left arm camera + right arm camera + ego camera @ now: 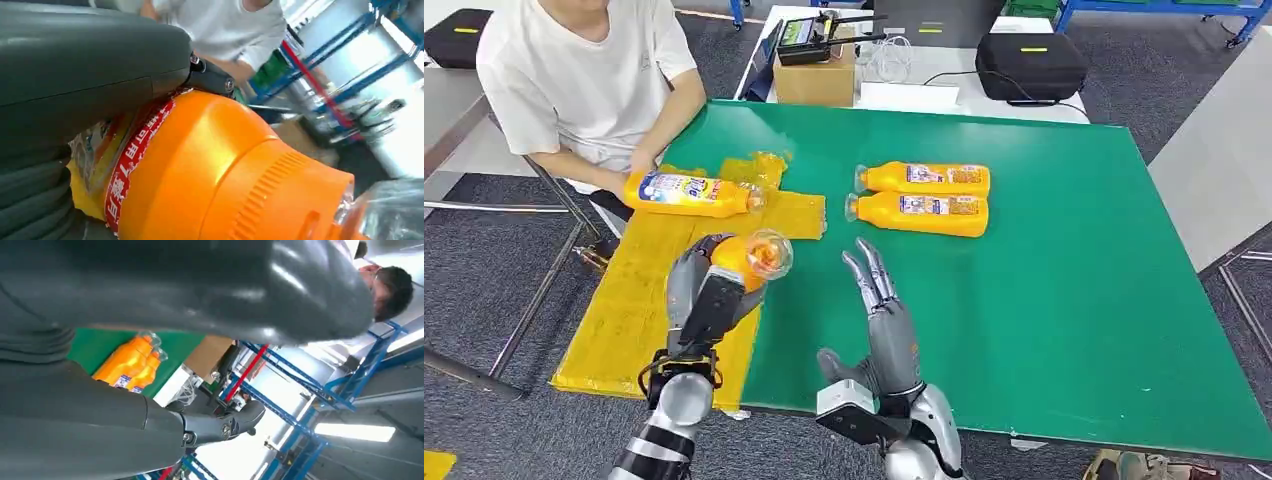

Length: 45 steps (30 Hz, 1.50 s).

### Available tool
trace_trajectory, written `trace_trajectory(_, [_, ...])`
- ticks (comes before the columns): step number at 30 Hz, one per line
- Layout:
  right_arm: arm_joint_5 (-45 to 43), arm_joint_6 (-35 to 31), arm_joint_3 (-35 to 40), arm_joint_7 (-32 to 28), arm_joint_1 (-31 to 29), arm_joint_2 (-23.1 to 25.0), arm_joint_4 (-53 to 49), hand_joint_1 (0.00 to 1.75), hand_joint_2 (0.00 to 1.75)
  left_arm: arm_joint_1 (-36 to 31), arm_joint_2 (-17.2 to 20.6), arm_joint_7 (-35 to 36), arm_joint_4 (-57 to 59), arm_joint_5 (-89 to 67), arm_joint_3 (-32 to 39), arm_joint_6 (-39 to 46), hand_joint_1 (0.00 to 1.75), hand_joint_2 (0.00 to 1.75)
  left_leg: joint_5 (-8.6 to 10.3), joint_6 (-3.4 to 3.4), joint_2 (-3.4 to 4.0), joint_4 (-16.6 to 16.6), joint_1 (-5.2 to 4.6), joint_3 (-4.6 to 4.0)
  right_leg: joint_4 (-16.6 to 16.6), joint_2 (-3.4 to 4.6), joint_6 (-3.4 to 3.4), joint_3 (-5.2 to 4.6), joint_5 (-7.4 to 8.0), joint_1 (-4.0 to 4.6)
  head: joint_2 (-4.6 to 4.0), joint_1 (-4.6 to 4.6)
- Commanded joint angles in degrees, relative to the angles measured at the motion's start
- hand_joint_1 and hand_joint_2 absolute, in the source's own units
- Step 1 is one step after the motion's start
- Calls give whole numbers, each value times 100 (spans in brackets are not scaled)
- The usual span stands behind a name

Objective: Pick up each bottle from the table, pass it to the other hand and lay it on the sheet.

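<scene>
Left hand point(709, 300) grips an orange bottle point(749, 258) above the yellow sheet's point(624, 310) near edge, cap end raised; right hand point(879, 310) is empty, fingers straight and spread, just beside. Risk: bottle may roll off the sheet if released tilted, or nudge the bottle on the sheet point(689, 193) by the person's hand point(639, 165).

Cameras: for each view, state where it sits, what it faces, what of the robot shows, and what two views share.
Head view: high on the body, facing down at the table; left hand holds a bottle, right hand is empty.
Left wrist view: behind the left hand, facing that bottle.
Right wrist view: behind the right hand, facing two bottles, shared with the head view.
</scene>
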Motion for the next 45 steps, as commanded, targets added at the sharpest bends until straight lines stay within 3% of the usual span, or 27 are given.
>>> trace_trajectory(1, [-63, 129, -219, -36, 5, -141, -84, 0, 0, -617, 309, 14, 1327, -433, 674, -167, 175, 175, 2, 11, -3, -7, 1, 7, -7, -2, -16, 8, 2, 5, 0, -2])
trace_trajectory(4, [-133, 238, -231, -69, 13, -125, -66, 0, 0, -728, 477, 506, 1607, -992, 626, -504, 175, 175, 3, 17, -18, -8, 2, 6, -12, -16, -21, 14, 0, 7, 0, 0])
trace_trajectory(7, [-163, 294, -272, -95, 33, -107, -48, 0, 0, -957, 627, 535, 2175, -970, 834, -795, 175, 175, 5, 19, -8, -16, 2, 15, -17, -5, -26, 19, 3, 7, 0, -2])
trace_trajectory(11, [-177, 348, -268, -115, 71, -2, -51, 0, 0, -1560, 1037, 918, 3635, -1684, 779, -1473, 175, 175, 8, 15, -11, -19, 2, 17, -14, -8, -29, 19, 3, 8, 0, 0])
trace_trajectory(13, [-231, 375, -284, -109, 24, 2, 26, 0, 0, -1750, 1126, 869, 4060, -1760, 796, -1608, 175, 175, 17, 22, -16, -34, 7, 26, -28, -12, -48, 28, 11, 17, 0, 0])
trace_trajectory(19, [-418, 408, -310, -239, -80, -9, 248, 0, 0, -1912, 1240, 527, 4403, -1800, 620, -2309, 175, 175, 8, 12, 12, -18, -1, 37, -2, 10, -19, 34, 8, 2, 0, -2])
trace_trajectory(20, [-453, 410, -261, -306, -141, -13, 347, 0, 0, -1940, 1354, 374, 4511, -1862, 403, -2783, 175, 175, 6, 10, 7, -13, -1, 42, 3, 5, -14, 42, 4, 1, 0, -2])
trace_trajectory(21, [-487, 420, -243, -325, -166, 1, 400, 0, 0, -1928, 1398, 341, 4538, -1846, 370, -2844, 112, 175, 12, 15, 13, -24, 0, 50, -8, 13, -24, 46, 12, 4, 0, -2])
trace_trajectory(22, [-543, 419, -195, -382, -237, 13, 506, 0, 0, -1934, 1448, 178, 4627, -1702, 357, -3111, 16, 175, 6, 10, 14, -17, -1, 59, 2, 15, -16, 56, 6, 1, 0, 0])
trace_trajectory(23, [-572, 406, -180, -404, -268, 25, 557, 0, 0, -1921, 1451, 119, 4653, -1621, 385, -3154, 0, 175, 14, 16, 14, -26, 1, 57, -7, 16, -26, 56, 14, 5, 0, 0])
trace_trajectory(26, [-645, 417, -143, -454, -343, 22, 615, 0, 0, -1869, 1366, -47, 4623, -1294, 544, -3179, 0, 175, 17, 18, 34, -34, 4, 66, -15, 36, -31, 57, 24, 9, 0, -2])
trace_trajectory(29, [-742, 457, -131, -479, -371, -1, 657, 0, 0, -1761, 1193, -499, 4388, -451, 920, -3660, 0, 175, 13, 18, 16, -22, 3, 63, -5, 13, -26, 62, 13, 8, 0, 11])
trace_trajectory(34, [-877, 424, -79, -590, -366, -2, 792, 0, 0, -1369, 1062, -895, 3516, 692, 962, -4111, 0, 175, 16, 14, 1, -27, -4, 74, -4, 3, -21, 78, 12, -1, 0, 4])
trace_trajectory(40, [-893, 428, -72, -593, -353, -26, 748, 0, 0, -1251, 993, -733, 3142, 994, 878, -4086, 0, 175, 9, 7, -22, -10, -4, 67, 8, -21, -13, 78, 2, -3, 0, 9])
trace_trajectory(41, [-908, 380, -118, -586, -291, -28, 676, 0, 0, -1067, 735, -1217, 2644, 1744, 1229, -3926, 0, 175, 17, 15, -22, -20, -3, 62, -4, -20, -25, 74, 11, 1, 0, 9])
trace_trajectory(45, [-602, 130, -177, -552, -143, -125, 405, 0, 0, -342, 118, -995, 666, 3819, 1460, -4085, 0, 175, 8, 8, -25, -4, -2, 57, 10, -27, -12, 67, 1, -1, 0, 4])
